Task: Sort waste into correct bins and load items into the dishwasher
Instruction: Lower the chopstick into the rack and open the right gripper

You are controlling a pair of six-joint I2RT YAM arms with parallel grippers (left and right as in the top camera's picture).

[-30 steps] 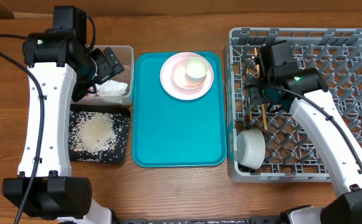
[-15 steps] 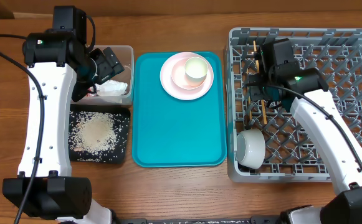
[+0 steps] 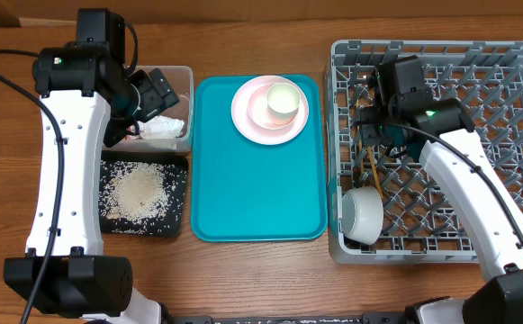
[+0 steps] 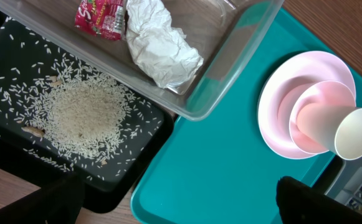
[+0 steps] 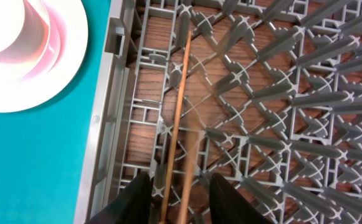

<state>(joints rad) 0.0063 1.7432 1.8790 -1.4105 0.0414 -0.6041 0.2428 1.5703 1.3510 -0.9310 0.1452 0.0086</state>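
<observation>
Two wooden chopsticks point(image 5: 176, 118) lie in the grey dishwasher rack point(image 3: 441, 45) by its left wall. My right gripper point(image 5: 179, 199) stands open above them, fingers clear on both sides; one chopstick is blurred. A white bowl point(image 3: 363, 214) rests in the rack's front left corner. The pink-white plate point(image 3: 247, 112) carries the small cup point(image 3: 283, 99) on the teal tray point(image 3: 256, 189). My left gripper point(image 3: 157, 94) hangs open and empty over the clear tub point(image 3: 186, 99), which holds the crumpled tissue point(image 4: 159, 43) and red wrapper point(image 4: 100, 15). Rice point(image 4: 84, 115) lies in the black tray point(image 3: 178, 193).
The teal tray sits between the bins on the left and the rack on the right. Upright pegs fill the rack point(image 5: 293, 93). Bare wooden table surrounds everything.
My right gripper has opened and let go of the chopsticks, which have dropped lower into the rack. The left arm has not moved.
</observation>
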